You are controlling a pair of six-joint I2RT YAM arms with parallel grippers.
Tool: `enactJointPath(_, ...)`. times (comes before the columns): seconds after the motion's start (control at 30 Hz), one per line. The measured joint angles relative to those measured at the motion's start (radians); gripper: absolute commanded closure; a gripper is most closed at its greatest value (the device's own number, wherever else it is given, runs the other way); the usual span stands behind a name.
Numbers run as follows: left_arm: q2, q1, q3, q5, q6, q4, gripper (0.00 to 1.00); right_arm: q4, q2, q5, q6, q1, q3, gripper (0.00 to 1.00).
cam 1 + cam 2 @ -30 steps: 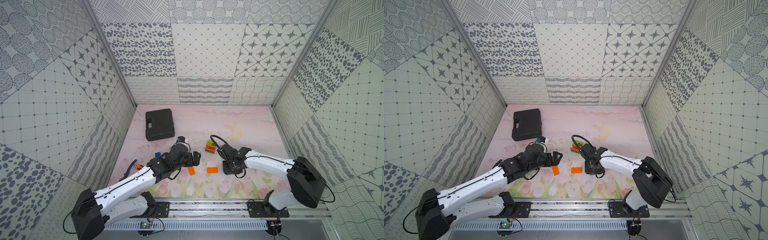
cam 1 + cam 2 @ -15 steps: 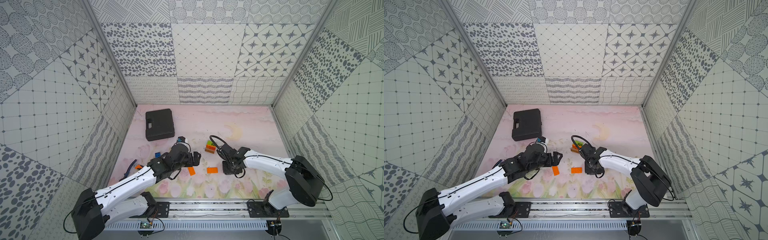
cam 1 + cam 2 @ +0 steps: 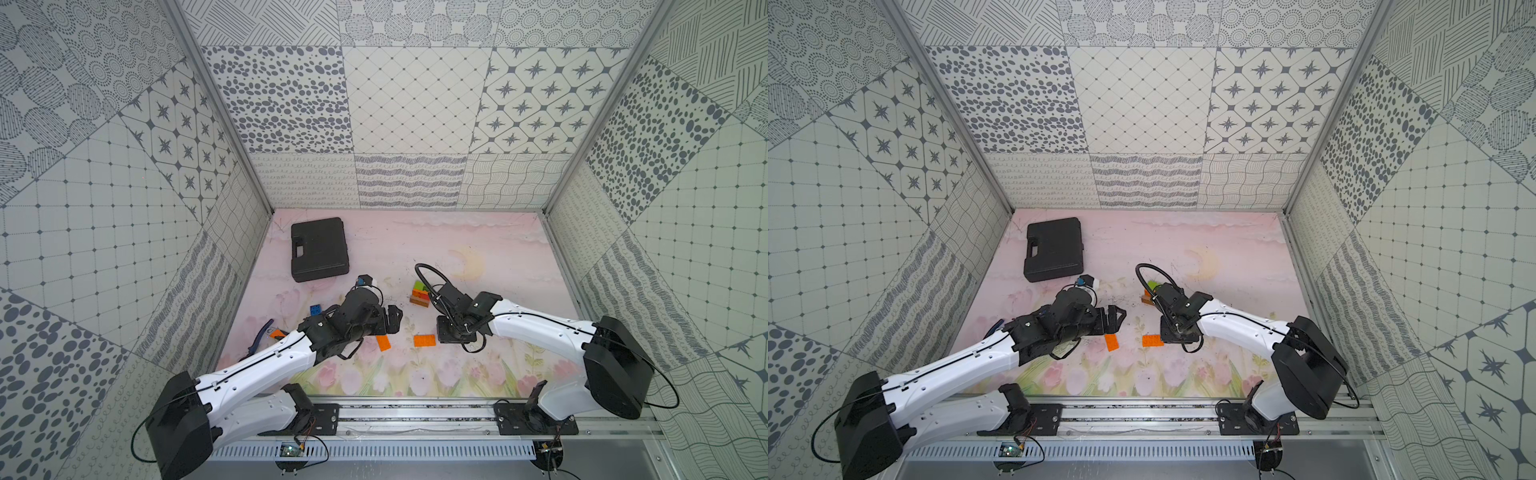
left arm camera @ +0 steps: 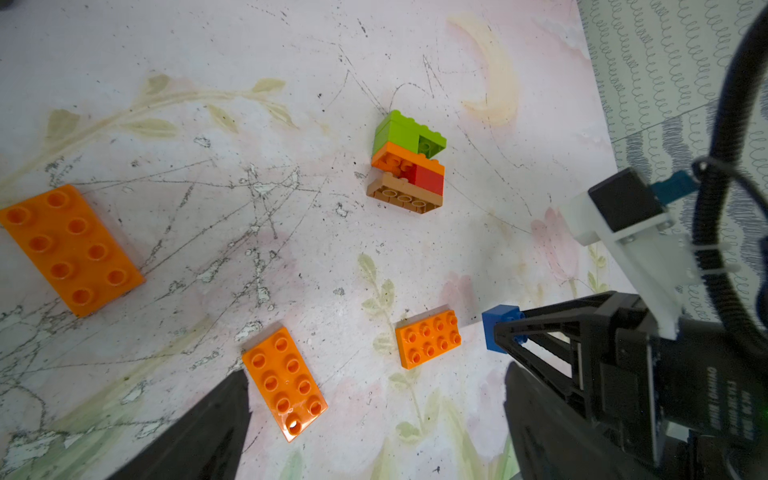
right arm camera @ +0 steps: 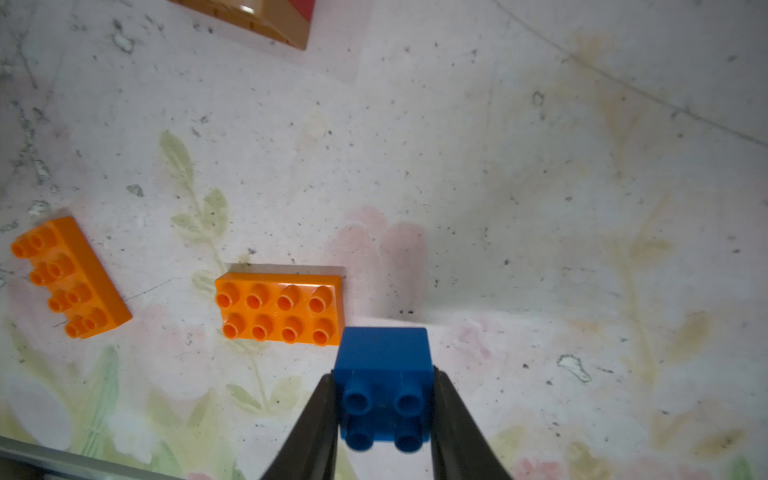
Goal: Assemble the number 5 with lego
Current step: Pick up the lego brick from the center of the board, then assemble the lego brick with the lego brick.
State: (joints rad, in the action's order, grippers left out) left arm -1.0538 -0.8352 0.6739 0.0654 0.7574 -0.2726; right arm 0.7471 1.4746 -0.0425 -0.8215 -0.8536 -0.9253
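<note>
From where I stand, the right end effector (image 5: 384,376) is pinching a small blue brick (image 5: 382,353) by its two sides, studs facing up toward the wrist. The brick sits low over the tabletop (image 5: 540,208), just beside the corner of an orange brick (image 5: 280,307); I cannot tell whether it is lifted clear or touching the surface. The left end effector (image 4: 372,374) hangs spread wide over a second orange brick (image 4: 284,382), holding nothing. A joined stack of bricks (image 4: 409,164), green, orange, red and brown, lies on its side farther back, apart from the loose ones. I'd say the step is picking up the blue brick for the figure. It looks best done by rising straight up so the neighbouring orange brick isn't nudged, keeping the brick level and square in the grip, since a tilted brick probably won't seat on studs.
</note>
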Motion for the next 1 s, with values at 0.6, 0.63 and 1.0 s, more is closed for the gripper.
enactJointPath(0.6,0.036,0.0,-0.042,0.001,0.003,0.0,0.01,-0.002,0.148,0.041,-0.032,-0.046,-0.114,0.69)
enactJointPath(0.63,0.037,0.0,-0.042,0.002,0.003,0.0,0.01,-0.003,0.15,0.042,-0.032,-0.046,-0.114,0.69)
enactJointPath(1.0,0.037,0.001,-0.048,0.002,0.003,0.0,0.01,0.002,0.175,0.043,-0.035,-0.049,-0.128,0.69)
